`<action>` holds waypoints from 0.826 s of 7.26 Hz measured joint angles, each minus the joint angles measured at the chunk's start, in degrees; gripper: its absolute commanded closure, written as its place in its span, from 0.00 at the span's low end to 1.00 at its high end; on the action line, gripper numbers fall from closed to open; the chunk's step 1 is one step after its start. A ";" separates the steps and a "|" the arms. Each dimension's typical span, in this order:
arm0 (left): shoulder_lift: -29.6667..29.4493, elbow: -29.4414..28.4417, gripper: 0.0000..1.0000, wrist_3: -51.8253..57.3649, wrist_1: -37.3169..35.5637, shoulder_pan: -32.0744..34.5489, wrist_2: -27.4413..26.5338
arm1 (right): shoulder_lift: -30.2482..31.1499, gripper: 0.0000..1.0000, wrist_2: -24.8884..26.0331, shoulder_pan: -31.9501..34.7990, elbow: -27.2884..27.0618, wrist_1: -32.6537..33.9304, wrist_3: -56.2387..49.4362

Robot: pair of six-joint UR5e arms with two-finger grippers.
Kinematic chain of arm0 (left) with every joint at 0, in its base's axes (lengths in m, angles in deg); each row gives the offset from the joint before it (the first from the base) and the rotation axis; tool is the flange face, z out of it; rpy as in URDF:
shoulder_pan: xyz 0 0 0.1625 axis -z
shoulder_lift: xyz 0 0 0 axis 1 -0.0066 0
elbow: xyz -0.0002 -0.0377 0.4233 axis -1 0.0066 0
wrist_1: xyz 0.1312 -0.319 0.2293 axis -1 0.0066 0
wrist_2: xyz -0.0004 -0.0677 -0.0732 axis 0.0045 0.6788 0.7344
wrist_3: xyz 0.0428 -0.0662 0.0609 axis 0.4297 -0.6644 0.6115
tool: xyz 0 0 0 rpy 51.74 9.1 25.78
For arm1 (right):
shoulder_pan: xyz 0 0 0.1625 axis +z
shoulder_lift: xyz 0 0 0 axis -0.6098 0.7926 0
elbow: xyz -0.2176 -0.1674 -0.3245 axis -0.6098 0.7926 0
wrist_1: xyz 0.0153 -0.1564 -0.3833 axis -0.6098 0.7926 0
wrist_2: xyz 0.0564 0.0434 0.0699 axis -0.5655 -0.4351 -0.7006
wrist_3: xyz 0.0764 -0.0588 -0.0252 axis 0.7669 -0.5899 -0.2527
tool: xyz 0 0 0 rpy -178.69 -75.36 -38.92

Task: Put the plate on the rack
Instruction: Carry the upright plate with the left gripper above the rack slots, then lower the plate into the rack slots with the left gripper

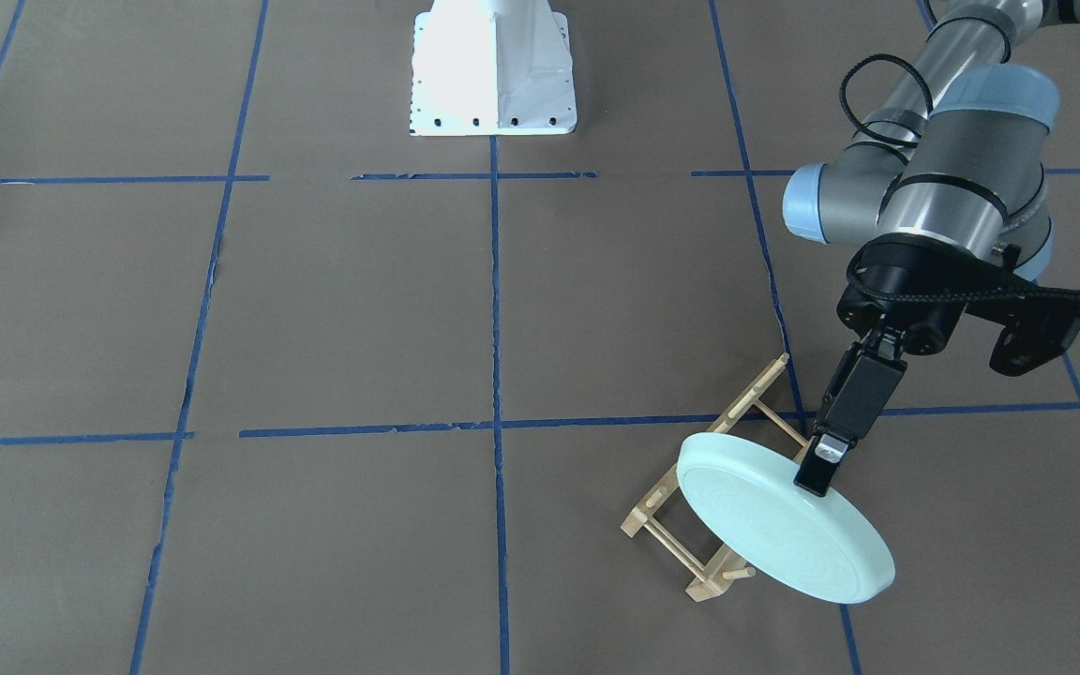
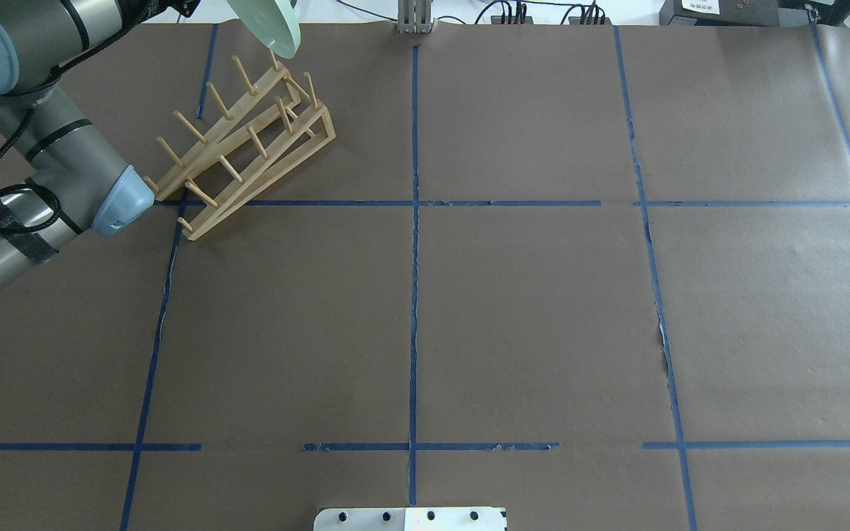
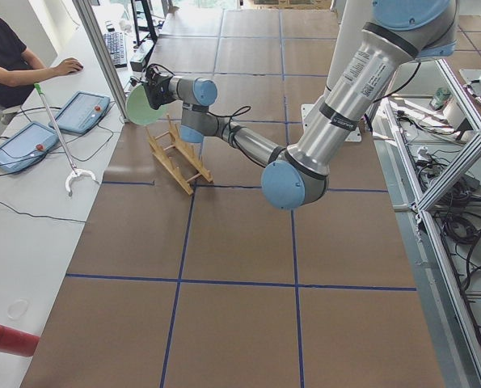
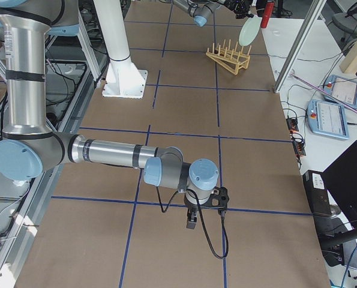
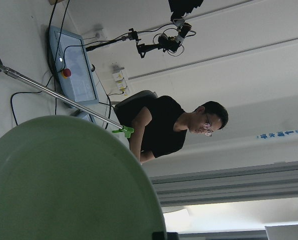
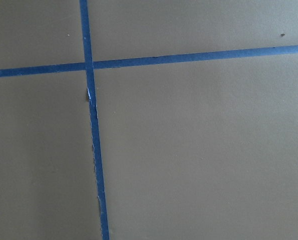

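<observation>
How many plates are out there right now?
1: the plate, held tilted in the left gripper over the rack's end. No others visible.

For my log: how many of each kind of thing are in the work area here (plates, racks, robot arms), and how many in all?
Plates: 1, the plate, held in the left gripper
Racks: 1, the rack
Robot arms: 2, the left arm and the right arm
Total: 4
</observation>
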 measured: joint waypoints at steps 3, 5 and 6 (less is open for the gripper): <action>1.32 -0.13 1.00 -0.35 1.42 -1.33 -0.02 | 0.00 0.00 0.00 0.00 -0.03 0.00 -0.04; 1.48 -0.62 1.00 -1.26 1.54 -2.11 -0.08 | 0.00 0.00 0.00 0.00 -0.04 0.00 -0.01; 1.51 -1.17 1.00 -1.58 1.57 -2.51 -0.11 | 0.01 0.00 0.00 0.00 -0.04 0.00 -0.02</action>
